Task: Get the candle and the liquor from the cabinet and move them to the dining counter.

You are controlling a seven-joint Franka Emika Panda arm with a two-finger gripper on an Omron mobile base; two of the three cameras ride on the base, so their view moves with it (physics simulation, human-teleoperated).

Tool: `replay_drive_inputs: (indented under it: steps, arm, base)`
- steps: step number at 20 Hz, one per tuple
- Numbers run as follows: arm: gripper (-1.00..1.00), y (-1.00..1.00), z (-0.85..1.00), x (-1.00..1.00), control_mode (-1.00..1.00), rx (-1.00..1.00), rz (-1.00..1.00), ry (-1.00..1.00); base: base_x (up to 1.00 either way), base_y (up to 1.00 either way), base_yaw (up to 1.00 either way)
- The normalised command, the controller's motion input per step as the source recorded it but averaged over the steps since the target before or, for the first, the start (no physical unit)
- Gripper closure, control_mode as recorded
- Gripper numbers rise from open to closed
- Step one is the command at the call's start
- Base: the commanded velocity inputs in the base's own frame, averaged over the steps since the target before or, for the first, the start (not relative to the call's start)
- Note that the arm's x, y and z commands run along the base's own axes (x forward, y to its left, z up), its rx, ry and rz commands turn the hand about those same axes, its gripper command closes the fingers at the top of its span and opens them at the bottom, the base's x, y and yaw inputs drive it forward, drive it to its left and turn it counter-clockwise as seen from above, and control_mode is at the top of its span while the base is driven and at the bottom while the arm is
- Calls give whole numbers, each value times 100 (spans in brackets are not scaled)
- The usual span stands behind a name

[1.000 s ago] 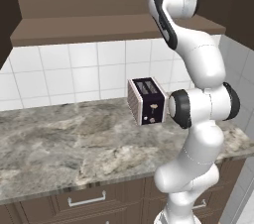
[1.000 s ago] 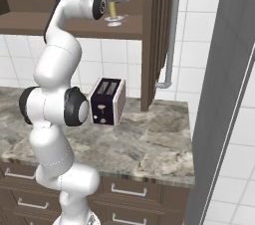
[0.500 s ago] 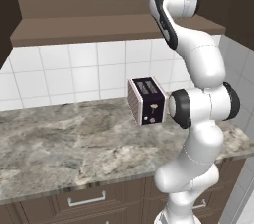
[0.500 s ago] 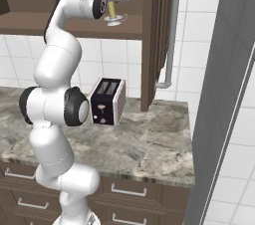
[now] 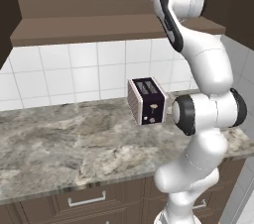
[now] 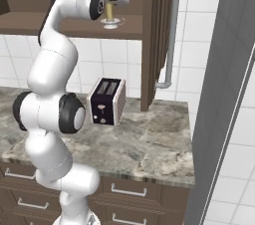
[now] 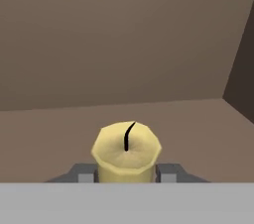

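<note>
My claw (image 7: 126, 177) grasps the candle (image 7: 126, 151) on the cabinet (image 6: 74, 22) shelf; below stands a toaster (image 6: 106, 101) on the marble table (image 6: 144, 142), white tiles (image 5: 74, 72) behind.

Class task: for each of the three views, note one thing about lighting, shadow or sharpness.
Left base view: even, flat light on the toaster, with no glare on the marble worktop. Right base view: the candle stands in the dim cabinet recess. Hand view: candle and black wick are sharp against plain brown panels, with soft shading.
</note>
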Motion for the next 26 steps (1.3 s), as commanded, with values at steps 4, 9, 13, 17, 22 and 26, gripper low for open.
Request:
replay_drive_inputs:
  steps: [4, 9, 13, 17, 22, 26]
  arm:
    - [100, 0, -45, -98, -100, 1, 0, 0]
    - [100, 3, -41, -100, -100, 0, 0, 0]
    - [100, 0, -37, -100, -100, 0, 0, 0]
    - [100, 0, -36, -100, -100, 2, 0, 3]
    - [100, 2, -52, -100, -100, 2, 0, 13]
    - [100, 9, -49, -83, -100, 0, 0, 15]
  base:
    - [0, 0, 0]
    - [0, 0, 0]
    - [0, 0, 0]
    - [0, 0, 0]
    - [0, 0, 0]
    - [0, 0, 0]
